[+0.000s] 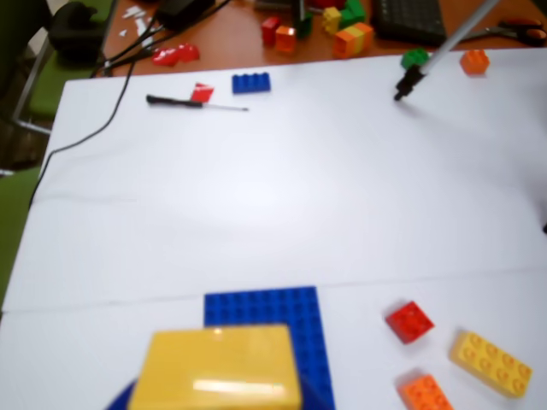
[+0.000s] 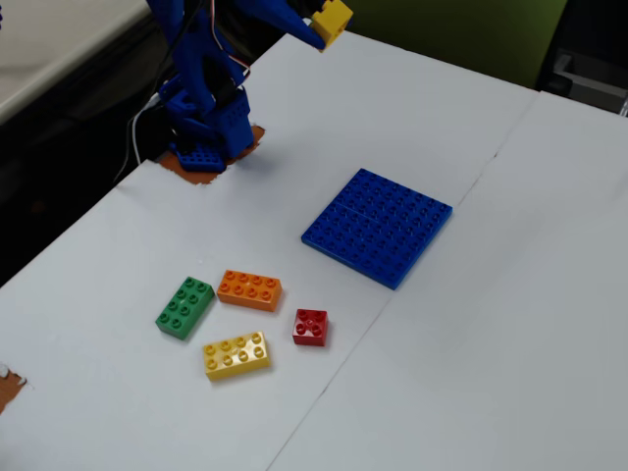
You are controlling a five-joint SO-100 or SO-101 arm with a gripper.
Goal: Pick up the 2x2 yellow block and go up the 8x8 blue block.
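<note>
My blue gripper point(image 2: 324, 25) is shut on the 2x2 yellow block point(image 2: 333, 17) and holds it high above the white table, at the top of the fixed view. In the wrist view the yellow block point(image 1: 218, 367) fills the bottom edge, close and blurred, and hides the jaws. The 8x8 blue block point(image 2: 378, 225) lies flat in the middle of the table; in the wrist view it point(image 1: 282, 309) shows just beyond and partly under the held block.
A red brick point(image 2: 310, 327), a long yellow brick point(image 2: 236, 355), an orange brick point(image 2: 250, 289) and a green brick point(image 2: 184, 307) lie on the table's near left. The arm's base point(image 2: 206, 128) stands at the left edge. Loose bricks, a screwdriver point(image 1: 184, 102) and cables lie far off in the wrist view.
</note>
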